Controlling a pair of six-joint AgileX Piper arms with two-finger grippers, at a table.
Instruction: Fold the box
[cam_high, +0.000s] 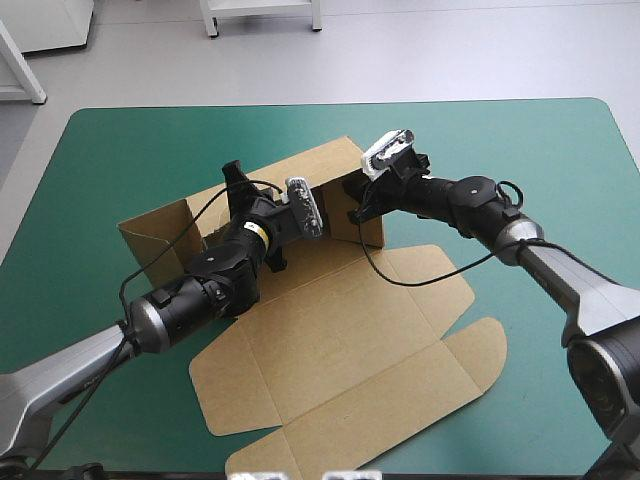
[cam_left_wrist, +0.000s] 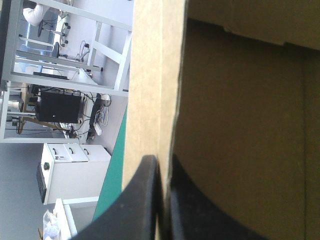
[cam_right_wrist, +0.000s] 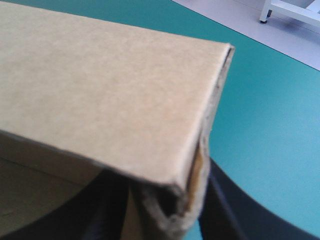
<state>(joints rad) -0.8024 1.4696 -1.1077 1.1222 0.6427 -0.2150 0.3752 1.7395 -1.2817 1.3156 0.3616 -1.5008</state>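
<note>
Folding stage: box (cam_high: 340, 330) far wall (cam_high: 300, 175) raised, near flaps (cam_high: 228, 390) flat
Left gripper (cam_left_wrist: 161, 167): pinching wall
Right gripper (cam_right_wrist: 170, 207): closing on wall's corner

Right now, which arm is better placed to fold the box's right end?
Probably right: the right gripper is closing on the box's raised right end; the left gripper holds the far wall farther left.

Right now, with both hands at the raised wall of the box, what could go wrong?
1. The right hand is closing on the very end of the raised wall, where the board looks crumpled; it could crease further or slip out.
2. The left hand grips the same wall of the box; if the two move unevenly, the wall may buckle.
3. Nothing holds the flat lid, so the box might slide.
</note>
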